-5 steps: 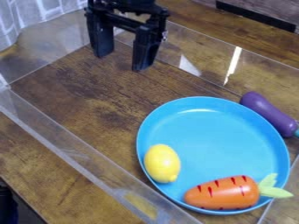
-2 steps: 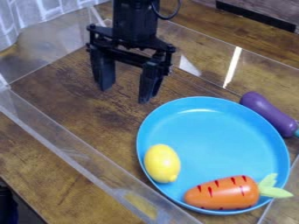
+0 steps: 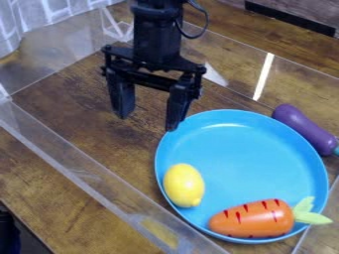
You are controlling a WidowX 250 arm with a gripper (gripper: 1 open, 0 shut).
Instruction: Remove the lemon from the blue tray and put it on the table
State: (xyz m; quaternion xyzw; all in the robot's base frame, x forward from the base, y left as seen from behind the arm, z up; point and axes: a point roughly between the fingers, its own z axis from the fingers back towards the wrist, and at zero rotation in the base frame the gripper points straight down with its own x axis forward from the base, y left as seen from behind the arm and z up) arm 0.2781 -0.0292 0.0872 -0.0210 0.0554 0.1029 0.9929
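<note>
step: approach, pre-grasp — nothing held | gripper (image 3: 150, 111): jaws spread wide, empty, pointing down, above table (image 3: 79, 119) just off blue tray (image 3: 265, 149) far-left rim | lemon (image 3: 184, 185): lying in tray near-left edge, beside carrot (image 3: 255, 217) | next: shift over lemon, drop, straddle it, close — mind rim.

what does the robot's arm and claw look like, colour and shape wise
The claw is all black: a flat crossbar carrying two long, straight fingers that narrow slightly toward blunt tips. Above it rises a dark, roughly cylindrical wrist column, with a thin black cable looping off its upper right side. No markings are legible.
</note>
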